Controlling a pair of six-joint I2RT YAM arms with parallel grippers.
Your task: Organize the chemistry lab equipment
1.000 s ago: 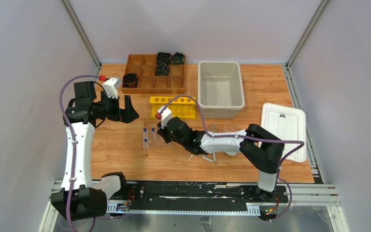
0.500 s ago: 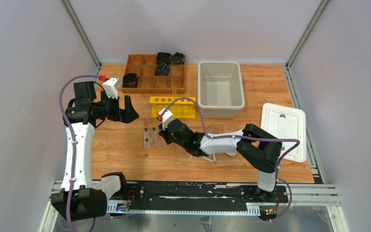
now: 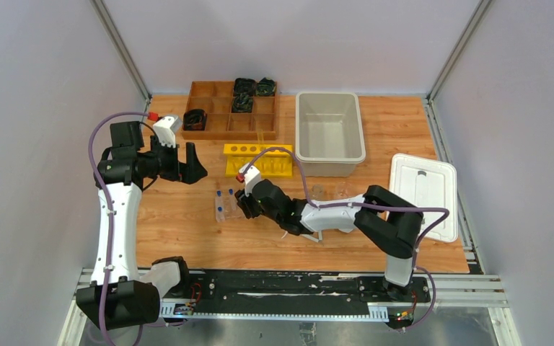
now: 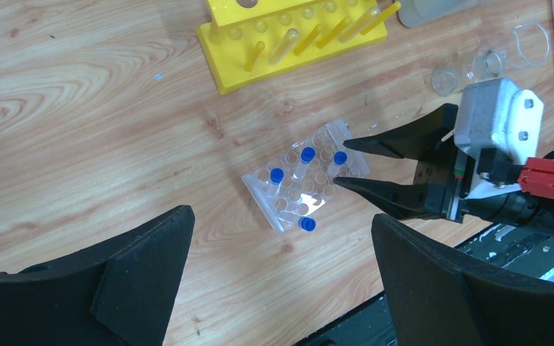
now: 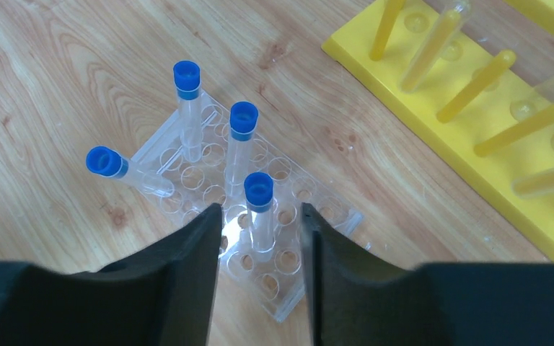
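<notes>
Four blue-capped tubes (image 5: 239,140); clear rack (image 5: 322,213) faint.

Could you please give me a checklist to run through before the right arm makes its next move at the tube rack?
1. Right end effector open astride the nearest blue-capped tube: ok.
2. That tube upright in the clear rack: ok.
3. Fingers clear of the two farther upright tubes: ok.
4. Outer tube seated upright: not ok, it leans.
5. Left end effector open, empty, raised away: ok.
6. Rack stays put on lifting: cannot tell.
</notes>
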